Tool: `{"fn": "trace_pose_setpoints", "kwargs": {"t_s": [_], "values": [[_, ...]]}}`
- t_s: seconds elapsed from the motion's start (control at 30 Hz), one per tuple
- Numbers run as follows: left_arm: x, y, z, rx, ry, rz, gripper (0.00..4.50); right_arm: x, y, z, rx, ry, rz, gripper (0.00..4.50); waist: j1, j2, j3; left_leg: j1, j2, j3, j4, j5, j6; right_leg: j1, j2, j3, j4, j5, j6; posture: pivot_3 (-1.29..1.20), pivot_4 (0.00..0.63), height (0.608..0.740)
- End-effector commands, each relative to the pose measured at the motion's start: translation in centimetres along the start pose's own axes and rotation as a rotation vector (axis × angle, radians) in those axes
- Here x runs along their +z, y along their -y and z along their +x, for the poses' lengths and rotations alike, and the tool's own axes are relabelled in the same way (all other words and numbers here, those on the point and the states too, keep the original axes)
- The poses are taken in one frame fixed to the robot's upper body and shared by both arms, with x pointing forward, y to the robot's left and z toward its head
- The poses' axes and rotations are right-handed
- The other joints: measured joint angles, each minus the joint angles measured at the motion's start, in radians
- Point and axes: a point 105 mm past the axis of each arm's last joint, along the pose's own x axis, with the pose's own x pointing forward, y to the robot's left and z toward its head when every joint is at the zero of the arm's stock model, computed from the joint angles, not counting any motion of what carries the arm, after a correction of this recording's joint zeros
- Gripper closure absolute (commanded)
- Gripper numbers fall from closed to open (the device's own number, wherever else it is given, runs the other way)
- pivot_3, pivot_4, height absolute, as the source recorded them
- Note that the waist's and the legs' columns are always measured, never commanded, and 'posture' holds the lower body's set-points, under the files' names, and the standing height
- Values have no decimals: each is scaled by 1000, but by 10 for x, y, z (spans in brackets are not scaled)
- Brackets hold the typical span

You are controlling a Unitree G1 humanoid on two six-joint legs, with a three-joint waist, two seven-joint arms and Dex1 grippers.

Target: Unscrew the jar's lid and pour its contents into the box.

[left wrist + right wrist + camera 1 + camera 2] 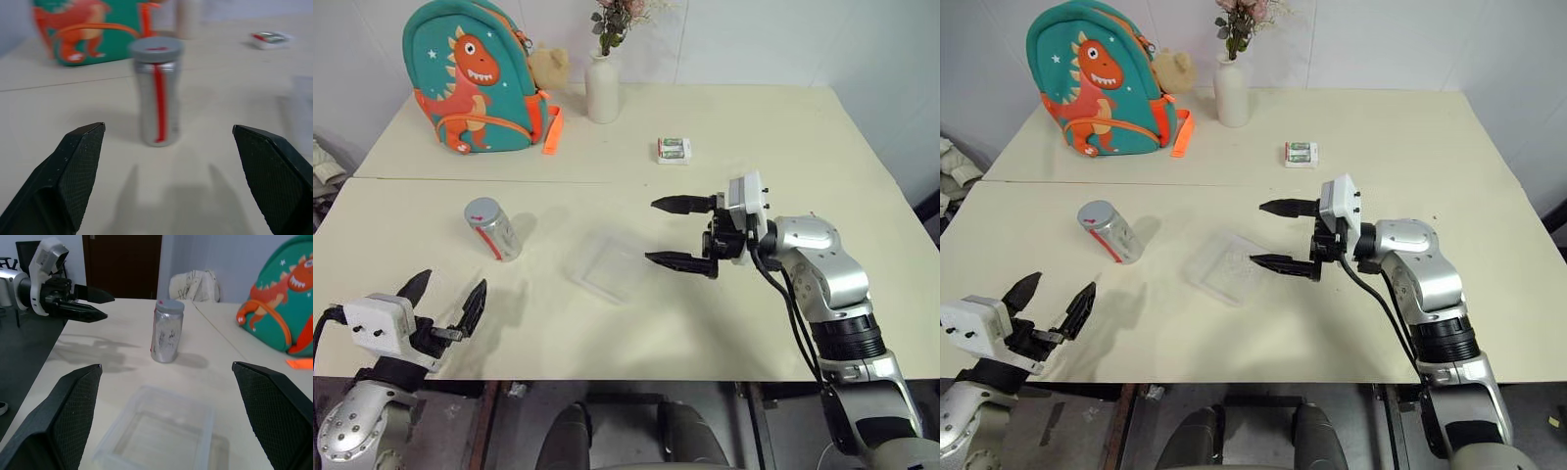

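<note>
On the cream table [724, 323], the small silvery cylindrical jar [493, 231] stands upright under its grey screw lid [481, 210], left of the clear shallow plastic box [605, 266]. Both grippers, left [445, 294] and right [674, 232], hover with jaws spread wide, holding nothing.

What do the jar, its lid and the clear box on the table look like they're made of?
The jar looks silvery and reflective, likely glass or metal, with a red stripe down its side; the look leaves it open. Its lid is matte grey, probably plastic, with a flat dull top. The box looks like thin transparent plastic: the table shows through it, and its corners are rounded.
</note>
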Motion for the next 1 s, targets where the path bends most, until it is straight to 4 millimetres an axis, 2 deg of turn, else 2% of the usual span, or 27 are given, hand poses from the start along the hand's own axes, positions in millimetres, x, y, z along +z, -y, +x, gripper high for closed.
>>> {"fn": "trace_pose_setpoints", "kwargs": {"t_s": [0.03, 0.17, 0.37, 0.7, 0.87, 1.0], "values": [[6, 3, 12, 41, 24, 52, 48, 10, 2, 2, 6, 31, -48, 0, -3, 0, 0, 0, 0, 0, 0, 0, 0, 0, 0, 0, 0, 0, 0, 0, 150, 740], [0, -12, 29, 119, 29, 27, 48, 13, 3, 4, -10, 46, -64, 0, -7, 0, 0, 0, 0, 0, -1, 1, 0, -1, 1, 0, 1, 1, 0, 0, 150, 740], [-11, -19, 49, 78, 24, -1, 48, 19, 2, 8, -35, 73, -89, 0, -5, 0, 0, 0, 1, 0, -2, 1, 0, -3, 2, 0, 3, 5, 8, 0, 150, 740], [-15, -8, 87, -50, 41, 7, 48, 25, -8, 10, -65, 105, -97, 0, -3, 0, 0, 0, 1, 0, -3, 0, -1, -3, 1, 0, 2, 5, 8, 0, 150, 740], [-16, -6, 96, -64, 45, 16, 48, 24, -9, 10, -74, 107, -95, 0, -5, 0, 0, 0, 1, 0, -3, 0, -1, -3, 1, 0, 2, 7, 11, 0, 150, 740], [-17, -2, 95, -67, 47, 15, 48, 24, -9, 9, -80, 107, -95, 0, -4, 0, 0, 0, 1, 0, -4, 0, -1, -3, 1, 0, 2, 8, 13, 0, 150, 740]]}}
